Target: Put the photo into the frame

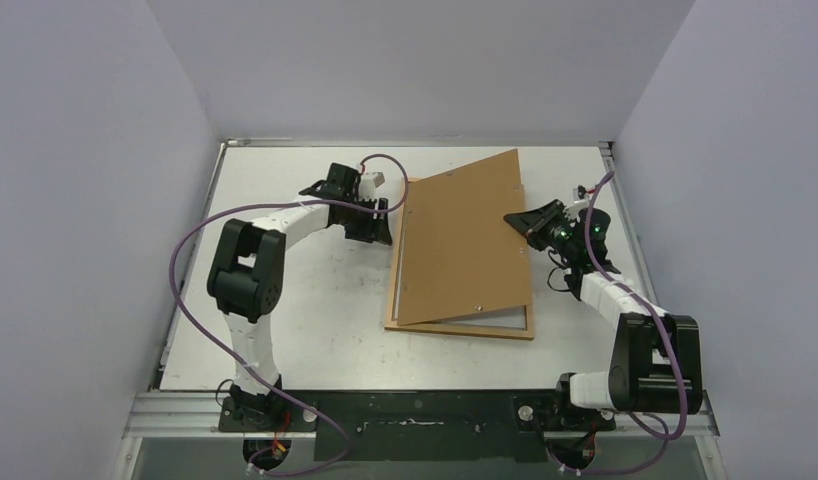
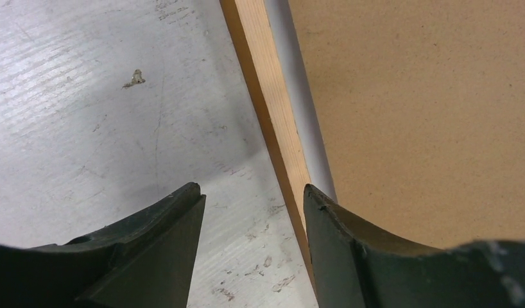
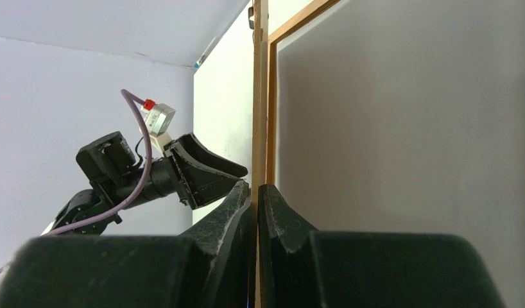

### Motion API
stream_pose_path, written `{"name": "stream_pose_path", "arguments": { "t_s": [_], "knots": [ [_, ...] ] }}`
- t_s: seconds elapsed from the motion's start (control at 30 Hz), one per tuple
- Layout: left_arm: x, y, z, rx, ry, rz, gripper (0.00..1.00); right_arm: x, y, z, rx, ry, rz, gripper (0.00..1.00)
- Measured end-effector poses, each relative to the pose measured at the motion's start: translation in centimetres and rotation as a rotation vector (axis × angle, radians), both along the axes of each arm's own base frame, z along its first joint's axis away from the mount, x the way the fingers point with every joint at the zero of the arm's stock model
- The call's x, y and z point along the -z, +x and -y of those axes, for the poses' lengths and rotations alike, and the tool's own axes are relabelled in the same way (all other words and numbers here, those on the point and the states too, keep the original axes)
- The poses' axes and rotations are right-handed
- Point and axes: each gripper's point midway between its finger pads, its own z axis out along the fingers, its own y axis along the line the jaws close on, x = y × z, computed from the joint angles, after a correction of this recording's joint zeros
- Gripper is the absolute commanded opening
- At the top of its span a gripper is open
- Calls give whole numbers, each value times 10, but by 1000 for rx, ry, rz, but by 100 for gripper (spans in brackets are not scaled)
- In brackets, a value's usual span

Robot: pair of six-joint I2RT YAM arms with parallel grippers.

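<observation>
The orange-brown frame (image 1: 463, 329) lies flat on the table. A plain brown backing sheet (image 1: 460, 235) leans over it, raised along its right edge. My right gripper (image 1: 517, 221) is shut on that edge; in the right wrist view the thin sheet (image 3: 255, 115) runs between the right gripper's (image 3: 255, 186) closed fingers, with the frame's moulding (image 3: 271, 96) just beside it. My left gripper (image 1: 384, 211) stands open at the frame's left rail (image 2: 273, 109). In the left wrist view its jaws (image 2: 250, 187) hold nothing; one finger is over the table, the other at the rail. The photo is hidden.
A pale grey strip (image 2: 306, 128) shows between the frame's rail and the backing sheet. The white table (image 1: 315, 300) is walled by grey panels on three sides, with a raised rim (image 1: 217, 180) on the left. My left arm's purple cable (image 1: 185, 290) loops over the table.
</observation>
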Motion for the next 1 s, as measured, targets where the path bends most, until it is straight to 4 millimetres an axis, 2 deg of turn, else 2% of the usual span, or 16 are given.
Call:
{"name": "stream_pose_path", "arguments": {
  "t_s": [0.1,0.47,0.63,1.0],
  "knots": [
    [1,0,3,3,-6,-2,54,2,2,0,1,4,-1,5],
    [9,0,11,6,-27,-27,34,9,3,0,4,13,-6,5],
    [10,0,12,9,-33,-31,33,15,0,0,6,14,-21,5],
    [9,-3,18,25,-50,-37,32,15,5,1,13,16,-3,5]
  ]
}}
